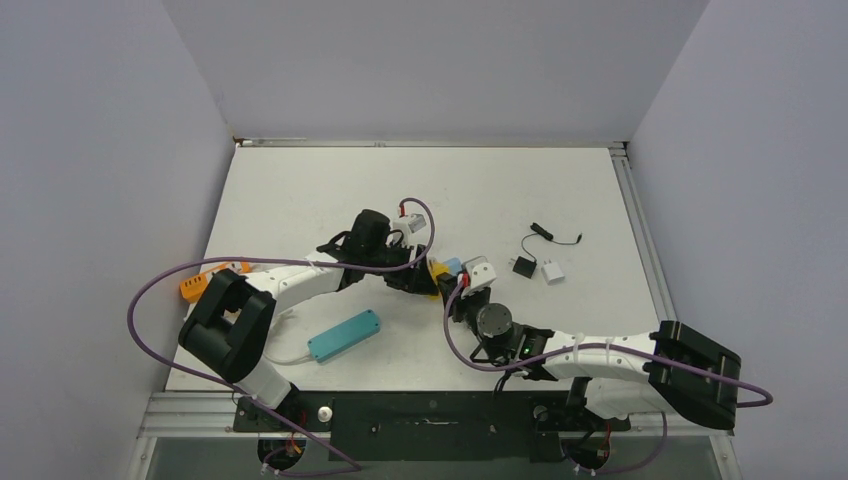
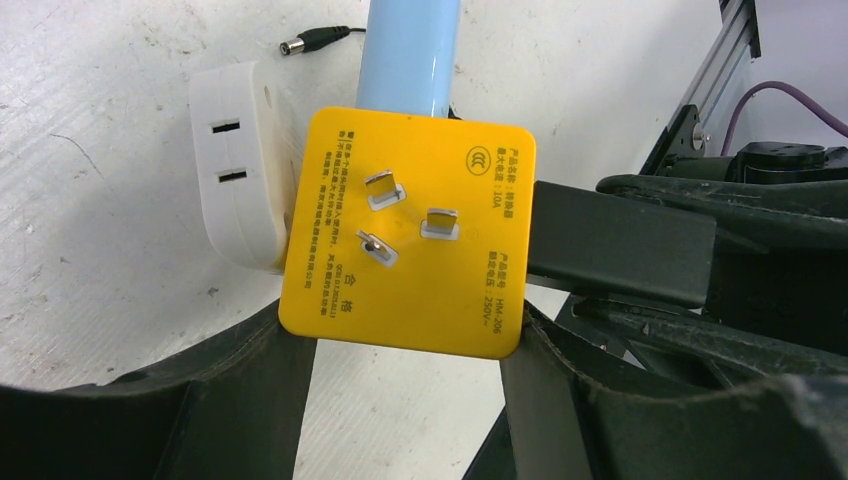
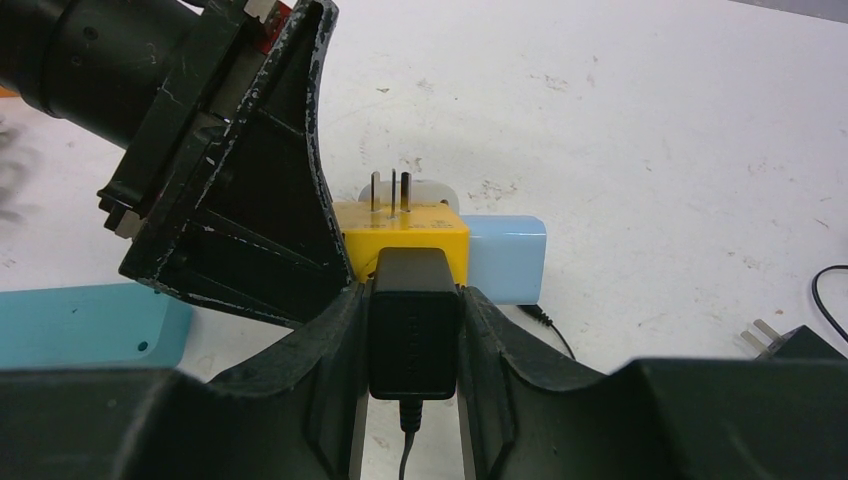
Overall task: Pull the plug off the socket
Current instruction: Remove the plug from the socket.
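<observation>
A yellow socket adapter [image 2: 420,290] with three metal prongs sits between my left gripper's [image 2: 405,350] fingers, which press on its lower corners. A white adapter [image 2: 240,165] and a light blue adapter [image 2: 410,55] are attached to its other sides. A black plug [image 3: 413,320] is seated in the yellow socket adapter [image 3: 405,235], and my right gripper [image 3: 413,300] is shut on the plug's sides. In the top view both grippers meet at the table's middle: left gripper [image 1: 418,275], right gripper [image 1: 462,298], yellow socket adapter [image 1: 437,268]. The plug also shows in the left wrist view [image 2: 620,245].
A teal power strip [image 1: 344,334] lies near the front left, an orange object [image 1: 195,285] at the left edge. A black charger [image 1: 523,266], a white charger [image 1: 552,271] and a barrel-plug cable [image 1: 545,233] lie to the right. Purple cables loop around both arms.
</observation>
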{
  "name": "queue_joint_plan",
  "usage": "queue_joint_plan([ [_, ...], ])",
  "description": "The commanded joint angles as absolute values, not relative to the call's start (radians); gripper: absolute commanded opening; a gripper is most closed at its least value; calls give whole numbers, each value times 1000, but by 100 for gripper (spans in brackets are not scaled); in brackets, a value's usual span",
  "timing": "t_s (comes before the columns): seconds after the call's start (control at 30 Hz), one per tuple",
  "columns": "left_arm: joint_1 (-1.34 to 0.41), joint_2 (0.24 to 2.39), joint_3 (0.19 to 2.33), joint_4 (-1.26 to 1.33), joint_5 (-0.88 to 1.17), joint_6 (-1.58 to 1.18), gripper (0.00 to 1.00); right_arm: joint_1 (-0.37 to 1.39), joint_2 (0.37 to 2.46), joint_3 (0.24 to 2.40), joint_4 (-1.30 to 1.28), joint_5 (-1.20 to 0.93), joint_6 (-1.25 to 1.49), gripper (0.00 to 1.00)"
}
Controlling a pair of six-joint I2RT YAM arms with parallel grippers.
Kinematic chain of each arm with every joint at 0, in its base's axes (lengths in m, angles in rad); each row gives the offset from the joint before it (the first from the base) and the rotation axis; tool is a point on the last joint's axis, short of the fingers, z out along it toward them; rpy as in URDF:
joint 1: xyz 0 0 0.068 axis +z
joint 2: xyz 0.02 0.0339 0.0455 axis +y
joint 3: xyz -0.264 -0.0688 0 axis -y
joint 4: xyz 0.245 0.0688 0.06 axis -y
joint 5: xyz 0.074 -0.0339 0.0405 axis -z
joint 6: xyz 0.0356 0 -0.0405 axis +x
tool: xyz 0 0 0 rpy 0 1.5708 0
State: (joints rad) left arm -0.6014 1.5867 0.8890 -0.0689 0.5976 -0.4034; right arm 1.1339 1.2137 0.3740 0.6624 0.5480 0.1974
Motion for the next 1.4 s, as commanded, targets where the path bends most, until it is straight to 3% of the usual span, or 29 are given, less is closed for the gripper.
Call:
queue_joint_plan([
  [0.0,-607,1553,923,-79,550,-361,0,1112,1185,416,723,517,205,5],
  [0.27,-609,1540,926,-94,525,-342,0,890,1112,345,742,276,376,5],
  [0.57,-609,1544,929,-97,528,-341,0,920,1128,364,730,299,344,5],
  [0.8,-609,1548,932,-112,512,-333,0,1103,1174,429,679,554,210,5],
  [0.97,-608,1552,935,-115,510,-330,0,1175,1229,471,669,625,165,5],
  [1.2,-609,1551,936,-115,512,-327,0,1173,1207,454,683,619,182,5],
  [1.37,-609,1546,932,-114,509,-323,0,1062,1148,413,685,476,275,5],
])
